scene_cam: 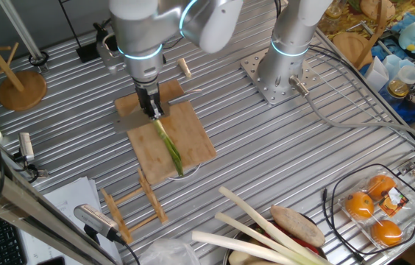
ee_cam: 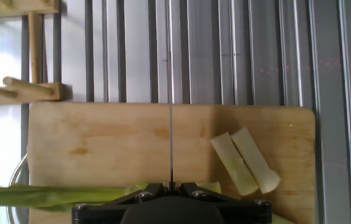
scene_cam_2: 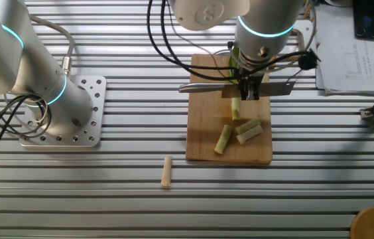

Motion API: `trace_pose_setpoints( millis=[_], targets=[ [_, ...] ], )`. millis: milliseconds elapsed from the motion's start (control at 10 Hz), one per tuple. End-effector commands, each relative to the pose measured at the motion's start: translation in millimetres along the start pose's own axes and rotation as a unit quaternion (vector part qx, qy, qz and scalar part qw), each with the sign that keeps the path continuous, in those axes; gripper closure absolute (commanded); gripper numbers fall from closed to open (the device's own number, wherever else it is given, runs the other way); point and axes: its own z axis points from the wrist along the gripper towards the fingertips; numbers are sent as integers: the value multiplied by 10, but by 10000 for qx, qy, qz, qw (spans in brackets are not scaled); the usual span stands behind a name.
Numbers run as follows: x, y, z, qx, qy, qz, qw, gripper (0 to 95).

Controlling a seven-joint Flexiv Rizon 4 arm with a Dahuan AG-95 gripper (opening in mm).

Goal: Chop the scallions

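the ribbed metal table (scene_cam: pixel 303 154) filled every view. the robot arm (scene_cam: pixel 145 29) reached down from the top centre of one fixed view, and a second arm's base (scene_cam_2: pixel 61 113) stood at the left of the other fixed view. the wooden cutting board (scene_cam_2: pixel 203 143) lay at the centre of the table, in the lower half of the hand view. a wooden rack (scene_cam: pixel 130 210) lay at the lower left of one fixed view, just beside the board.

the gripper (scene_cam_2: pixel 248 89) hung over the board's far half in the other fixed view, its fingers closed on a knife (scene_cam_2: pixel 203 87) whose blade ran level to the right across the board; in the hand view the blade showed as a thin vertical line at the centre.

the scallions (scene_cam: pixel 169 147) lay on the board: the long green stalk stretched from the gripper toward the lower right in one fixed view, while short pale cut pieces (scene_cam_2: pixel 248 130) sat near the board's lower edge in the other fixed view. a small wooden peg (scene_cam_2: pixel 167 172) lay on the table below the board's left corner.
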Motion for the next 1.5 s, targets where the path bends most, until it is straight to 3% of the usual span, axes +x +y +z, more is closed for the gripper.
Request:
trace_pose_setpoints(
  millis=[100, 700, 1000, 1200, 1500],
  targets=[
    [-14, -2, 51, -93, 36, -9, 9999, 950],
    [-24, 104, 119, -117, -20, 197, 9997, 950],
    [-28, 197, 157, -35, -35, 311, 9995, 950],
    [-28, 199, 162, 106, -25, 324, 9994, 950],
    [-28, 196, 198, 138, -18, 374, 9992, 950]
  ],
)
